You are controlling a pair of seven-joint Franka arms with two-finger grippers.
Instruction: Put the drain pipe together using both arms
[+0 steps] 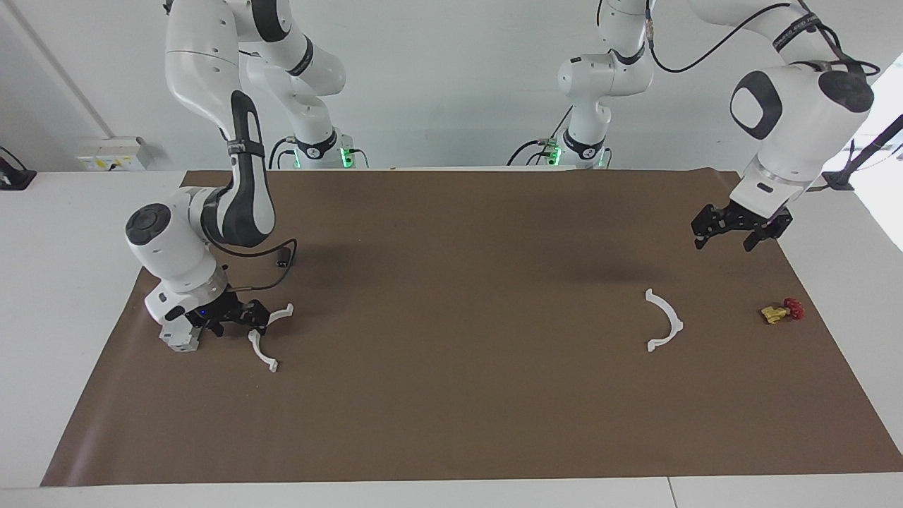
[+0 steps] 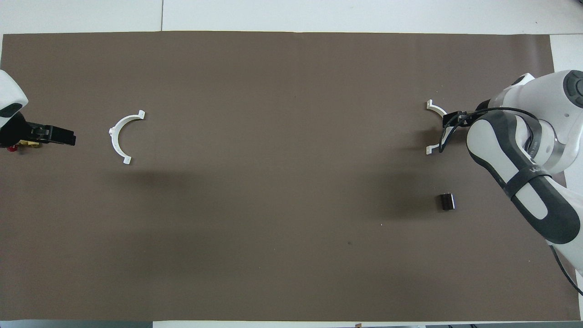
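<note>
Counter [image 1: 42, 296] is white, covered almost edge to edge by a brown mat [image 1: 451, 395]; the mat's middle and most of the half nearer the robots lie bare, a broad open strip between the two arcs. No readable brand; pale lettering on the right arm's [image 2: 524, 173] dark band, too small to read.

Left arm [image 1: 790, 92] reaches over the mat edge at its own end of the counter. Left hand [image 1: 725, 231] hangs above the mat over the area between the second arc and the yellow-and-red valve, touching nothing, fingers spread wide, empty.

Right arm bends low at its end of the counter. Right hand [image 1: 233, 321] is down at mat level on the middle of the first white arc [image 1: 264, 356], fingers apart either side of it; whether they press it cannot be told. Arc's two tabbed ends stick out past the hand.

Second white arc [image 1: 667, 321] lies flat toward the left arm's end, well apart from the first.

Grey block [image 1: 176, 337] sits just beside the right hand, near the mat edge, partly hidden.

Small dark block [image 2: 447, 201] sits nearer the robots than the first arc.

Valve [image 1: 782, 310] lies near the mat edge at the left arm's end.
</note>
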